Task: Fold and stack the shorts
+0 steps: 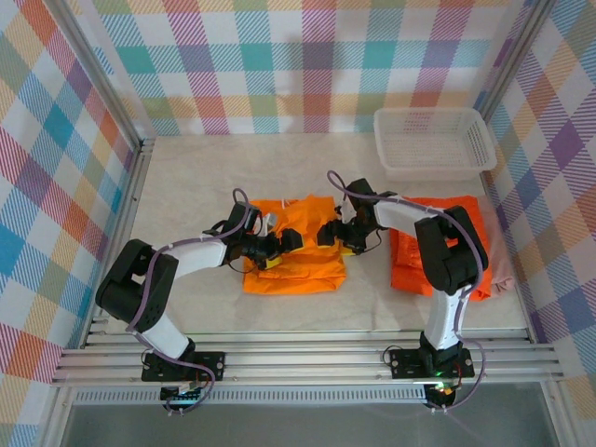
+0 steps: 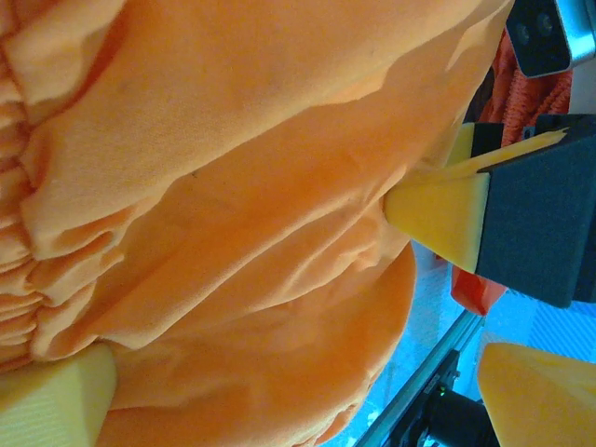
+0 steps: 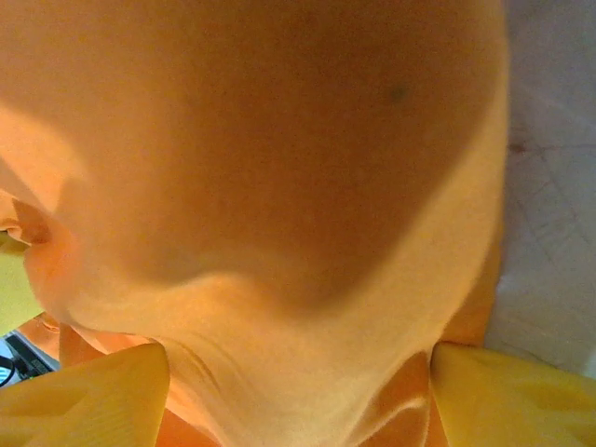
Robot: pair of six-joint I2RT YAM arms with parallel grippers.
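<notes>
Shorts, yellow-orange (image 1: 293, 253), lie flat at mid-worktop (image 1: 186, 177) in a rough square, with both arms reaching in over them from either side. Left fingers (image 2: 56, 400) come in from the left edge of the cloth and stand wide open; the wrist view has one yellow pad low left and the other low right, with rumpled cloth across most of the gap between them and the gathered waistband bunched along the left edge. Right fingers (image 3: 84, 400) come in from the right and sit over the upper right part of the same pair. They are spread apart, not pressed together. A smooth hump of cloth rises into the gap and meets both pads at their inner sides. From the left wrist, one right pad touches the cloth and pushes a crease into it. Seen from above, the two sets of tips face each other, close but apart, over the middle of the pair. Orange shorts (image 1: 466, 223) lie to the right under the right arm (image 1: 447, 251), with a strip of bare worktop between the pairs. Pink shorts (image 1: 504, 272) peek out past their right edge. Basket (image 1: 433, 140) sits at the far right, well apart.
</notes>
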